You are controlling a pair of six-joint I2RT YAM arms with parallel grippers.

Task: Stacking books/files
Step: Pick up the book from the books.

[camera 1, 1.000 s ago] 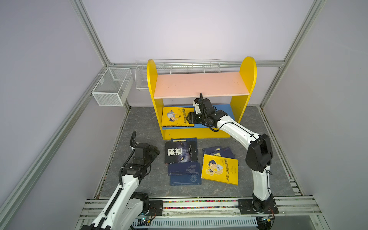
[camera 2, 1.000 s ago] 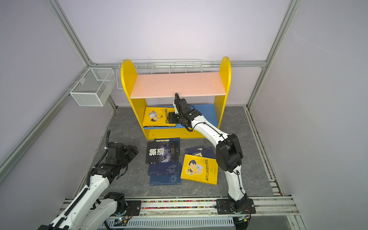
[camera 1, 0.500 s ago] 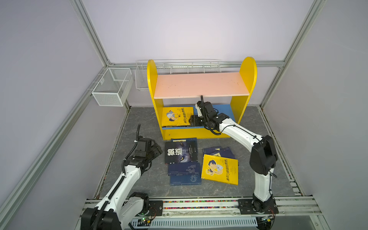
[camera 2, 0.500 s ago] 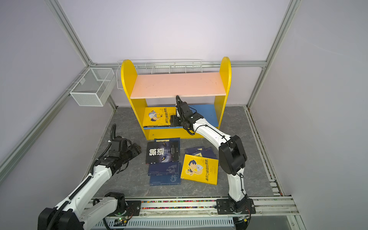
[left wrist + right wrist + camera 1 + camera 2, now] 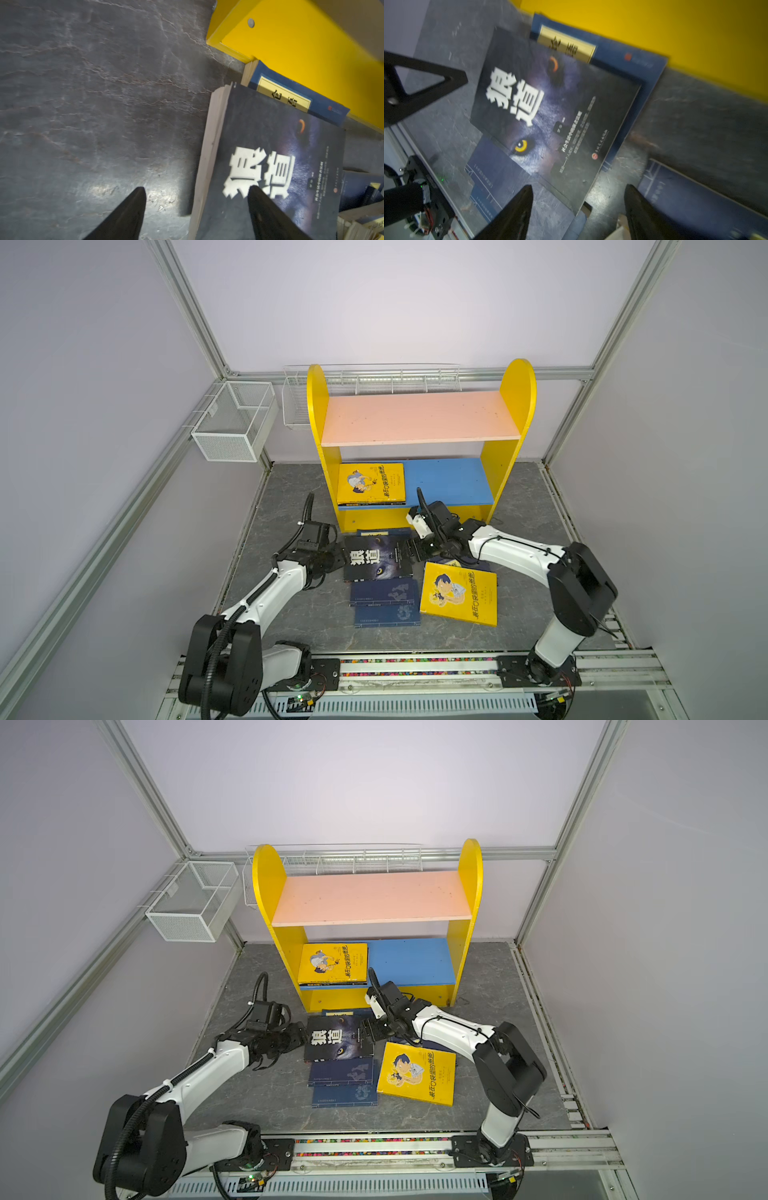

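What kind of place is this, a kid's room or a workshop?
Probably a robot lab's test booth, staged as a reading corner: plain walls in aluminium framing, two arms bolted to a front rail, and a small yellow bookshelf with paperbacks scattered before it.

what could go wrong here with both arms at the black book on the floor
1. The left arm and right arm hold open jaws at opposite edges of the black book; pressing from both sides could buckle it.
2. It lies on navy books, which may get dragged along.
3. The right arm hangs close to the yellow book on the floor and could knock it.
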